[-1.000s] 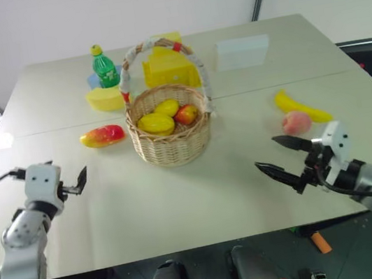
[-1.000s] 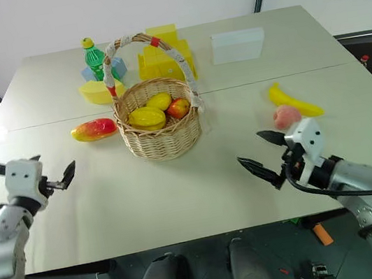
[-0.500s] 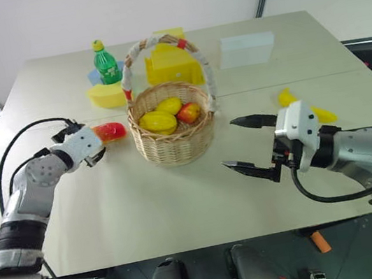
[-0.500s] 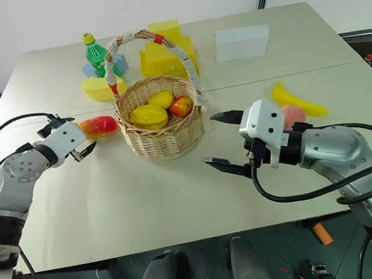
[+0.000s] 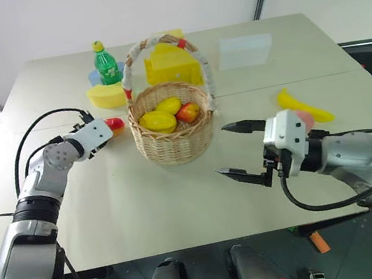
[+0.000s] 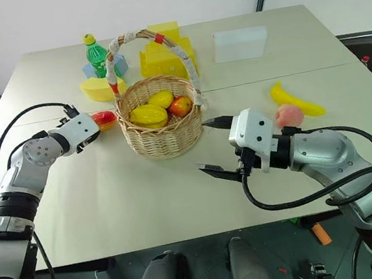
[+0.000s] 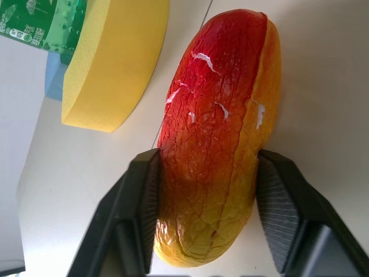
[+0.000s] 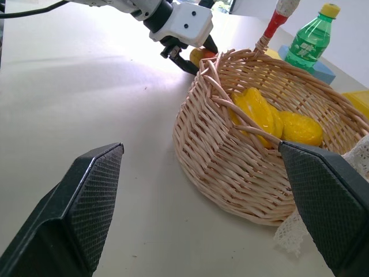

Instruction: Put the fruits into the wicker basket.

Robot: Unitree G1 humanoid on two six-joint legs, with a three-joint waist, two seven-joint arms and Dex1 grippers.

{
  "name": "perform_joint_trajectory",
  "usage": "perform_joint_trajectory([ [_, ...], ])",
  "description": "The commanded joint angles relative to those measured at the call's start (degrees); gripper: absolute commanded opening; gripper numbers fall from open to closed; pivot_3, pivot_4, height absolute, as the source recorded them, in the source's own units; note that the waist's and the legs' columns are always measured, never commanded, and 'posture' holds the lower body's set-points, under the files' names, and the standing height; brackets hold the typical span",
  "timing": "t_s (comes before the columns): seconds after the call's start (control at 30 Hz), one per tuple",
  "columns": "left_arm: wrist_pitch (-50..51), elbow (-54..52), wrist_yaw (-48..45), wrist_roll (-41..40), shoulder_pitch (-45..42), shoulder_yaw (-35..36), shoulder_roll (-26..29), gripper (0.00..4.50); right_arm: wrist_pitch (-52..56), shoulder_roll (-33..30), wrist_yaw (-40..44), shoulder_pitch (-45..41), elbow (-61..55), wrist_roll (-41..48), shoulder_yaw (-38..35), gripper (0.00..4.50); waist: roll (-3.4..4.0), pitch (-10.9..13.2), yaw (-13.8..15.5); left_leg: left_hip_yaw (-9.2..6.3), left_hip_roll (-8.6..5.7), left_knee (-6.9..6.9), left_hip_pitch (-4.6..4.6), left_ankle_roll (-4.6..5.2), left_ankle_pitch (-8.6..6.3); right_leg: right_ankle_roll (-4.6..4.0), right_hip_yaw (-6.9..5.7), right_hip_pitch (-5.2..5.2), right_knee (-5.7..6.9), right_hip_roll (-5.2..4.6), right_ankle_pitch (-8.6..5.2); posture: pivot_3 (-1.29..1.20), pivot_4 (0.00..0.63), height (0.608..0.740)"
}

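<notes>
The red-and-yellow mango (image 7: 219, 133) lies on the table just left of the wicker basket (image 5: 173, 145). My left gripper (image 5: 108, 132) is shut on it, one black finger (image 7: 141, 196) pressed against each side. Inside the basket lie two yellow lemon-like fruits (image 5: 158, 122) and a red apple (image 5: 186, 113). On the table to the right are the yellow banana (image 6: 295, 100) and the pink peach (image 6: 287, 116). My right gripper (image 5: 220, 149) hovers open and empty, right of the basket and nearer to me, its fingers pointing toward the basket.
Behind the basket stand a green bottle (image 5: 105, 66), a pale yellow wedge (image 5: 106, 96) and a boxy yellow block (image 5: 173, 65). A white box (image 5: 245, 51) sits at the back right. The basket's tall wrapped handle (image 5: 198, 59) arches over its middle.
My left gripper reached forward to the mango and shut on it. My right gripper moved left and a little up, from the peach toward the basket, staying open.
</notes>
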Motion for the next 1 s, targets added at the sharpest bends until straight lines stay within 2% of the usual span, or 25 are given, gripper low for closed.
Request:
perform_joint_trajectory([
  [0.03,0.1,0.1,0.8,-0.2,-1.1,1.7,1.3,1.65,-1.0,0.9,-0.5,-0.8,-1.9,-0.1,0.1,4.50,0.00,0.0,0.0,0.00,0.00,0.00,0.00,0.00,0.00,0.00,0.00,0.00,0.00,-0.01,0.00,0.00,0.150,0.740],
  [0.17,2.3,-7.6,-1.9,-7.1,2.6,8.1,3.3,1.65,-1.1,0.5,-0.2,-1.0,-1.9,-0.3,-0.3,4.50,-0.06,0.0,-0.3,0.00,0.02,0.02,0.00,0.00,0.00,0.00,0.02,-0.05,0.08,0.00,0.00,0.00,0.150,0.740],
  [0.27,6.0,-22.9,-10.7,-22.1,9.3,17.9,4.6,1.65,-1.2,-0.6,0.3,-0.8,-1.1,-0.2,-2.3,4.50,-0.08,0.1,-0.3,0.02,0.20,0.01,-0.01,0.00,0.00,0.00,0.04,-0.13,0.17,-0.07,0.00,0.00,0.150,0.740],
  [0.37,16.9,-40.0,-16.3,-38.2,14.5,26.5,5.5,1.65,-1.4,-1.5,0.7,-0.7,0.5,-0.2,-4.2,4.50,-0.10,0.1,0.0,0.03,0.20,0.02,-0.04,-0.01,0.00,-0.02,0.06,-0.16,0.20,-0.26,0.00,0.00,0.150,0.740],
  [0.4,22.4,-45.4,-17.2,-44.0,15.3,28.5,5.8,1.65,-1.5,-1.7,0.9,-0.7,1.4,-0.3,-4.7,4.50,-0.12,0.1,0.0,0.01,0.19,0.05,-0.04,-0.02,0.00,-0.02,0.06,-0.15,0.19,-0.27,0.00,0.00,0.150,0.740],
  [0.47,29.3,-55.6,-18.0,-50.4,15.4,26.6,5.8,1.65,-1.5,-0.9,0.5,-1.7,4.1,0.2,-6.0,4.50,-0.14,0.1,0.2,-0.07,0.17,0.10,0.00,-0.03,0.01,-0.02,0.04,-0.01,0.18,-0.35,0.00,0.00,0.150,0.740],
  [0.57,32.6,-61.0,-14.7,-47.6,11.4,18.1,2.3,1.65,-1.7,0.5,-0.1,-2.8,7.5,0.7,-7.1,4.50,-0.05,0.1,0.5,-0.10,0.04,0.11,0.20,-0.04,0.01,-0.04,0.04,0.30,0.08,-0.41,0.00,0.00,0.150,0.740],
  [0.73,30.6,-54.9,-8.7,-36.1,4.9,6.6,-5.2,1.65,-2.6,1.0,-0.7,-2.0,8.1,-0.7,-6.7,4.50,-0.06,0.1,0.6,0.00,-0.12,0.12,0.30,-0.02,0.03,0.05,0.11,0.32,0.08,-0.08,0.05,0.00,0.150,0.740],
  [0.87,28.3,-48.1,-6.9,-32.5,2.8,5.4,-8.4,1.65,-1.9,1.5,-2.5,-0.3,6.4,-0.8,-7.7,4.50,-0.05,0.1,0.0,-0.02,-0.03,0.11,0.17,-0.02,0.03,0.07,0.14,0.14,0.09,0.17,0.06,0.00,0.150,0.740],
  [1.0,26.9,-45.5,-7.9,-33.3,2.5,6.5,-10.5,3.57,-1.0,1.6,-4.6,1.7,4.8,-0.5,-9.1,4.50,-0.05,0.1,0.0,-0.04,0.00,0.10,0.06,-0.02,0.03,0.06,0.15,0.04,0.08,0.16,0.05,0.00,0.150,0.740],
])
